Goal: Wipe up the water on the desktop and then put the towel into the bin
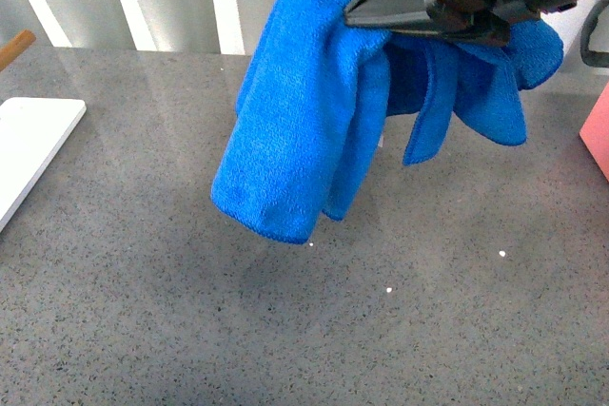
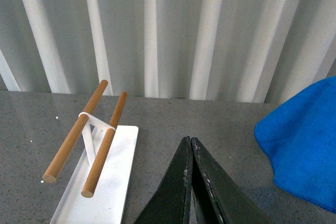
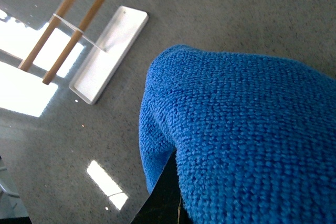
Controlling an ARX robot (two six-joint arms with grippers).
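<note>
The blue towel (image 1: 304,130) hangs bunched and draped above the desktop (image 1: 143,311), clear of the surface. My right gripper (image 1: 354,14) reaches in from the top right and is shut on the towel's upper fold. In the right wrist view the towel (image 3: 247,135) fills the lower right of the picture, with one dark finger (image 3: 164,199) showing beneath it. My left gripper (image 2: 189,141) is shut on nothing, low over the desktop (image 2: 226,124), with the towel (image 2: 304,150) off to its side. Small bright specks (image 1: 388,290) lie on the desktop under the towel. I cannot make out a bin.
A white tray (image 2: 113,182) carrying a rack with two wooden rods (image 2: 79,129) stands at the left; its corner (image 1: 33,140) shows in the front view. A pink object (image 1: 598,130) is cut off at the right edge. A white ribbed wall (image 2: 173,30) backs the desktop.
</note>
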